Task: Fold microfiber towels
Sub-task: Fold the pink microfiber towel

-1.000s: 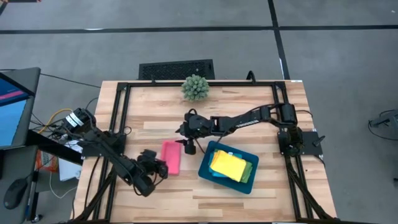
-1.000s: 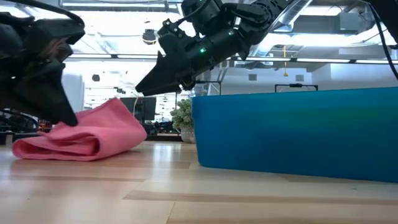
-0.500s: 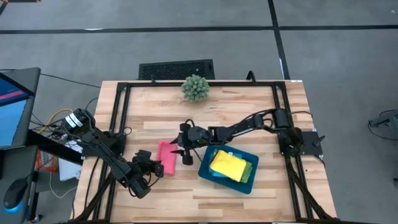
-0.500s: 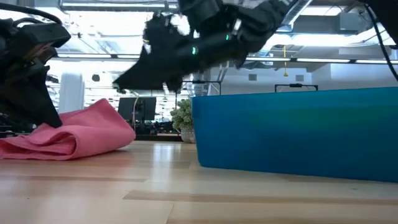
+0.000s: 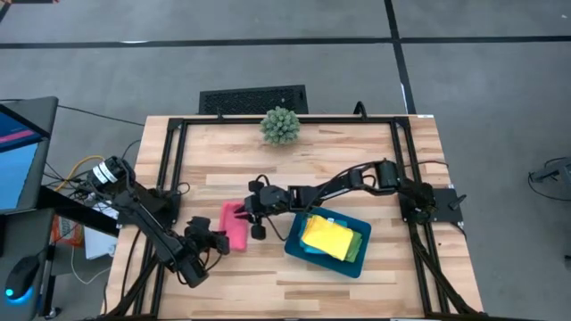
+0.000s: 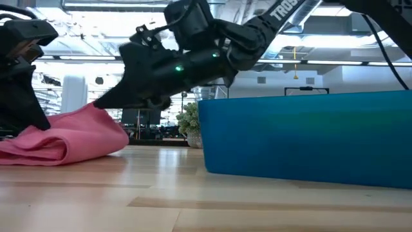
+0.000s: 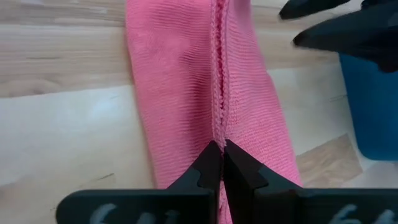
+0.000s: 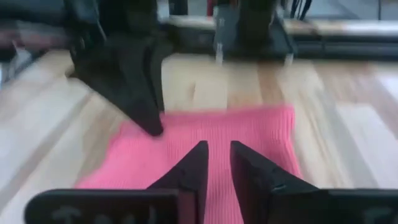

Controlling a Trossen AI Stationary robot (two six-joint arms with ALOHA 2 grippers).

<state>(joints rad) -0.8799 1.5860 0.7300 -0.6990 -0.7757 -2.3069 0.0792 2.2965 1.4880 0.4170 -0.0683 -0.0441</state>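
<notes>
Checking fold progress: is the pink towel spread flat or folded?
Folded: the pink towel lies doubled, with a rounded fold and two layers in the low view.

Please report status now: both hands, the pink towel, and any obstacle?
Left hand shut on pink towel. Right hand at its opposite edge, narrow gap. Teal tray close beside.

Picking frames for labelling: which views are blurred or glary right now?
Right wrist view: soft throughout, pink towel and background smeared. Low view: bright ceiling lights backlight the right pincer to silhouette. Left wrist view: crisp towel weave. High view: evenly lit, sharp.
</notes>
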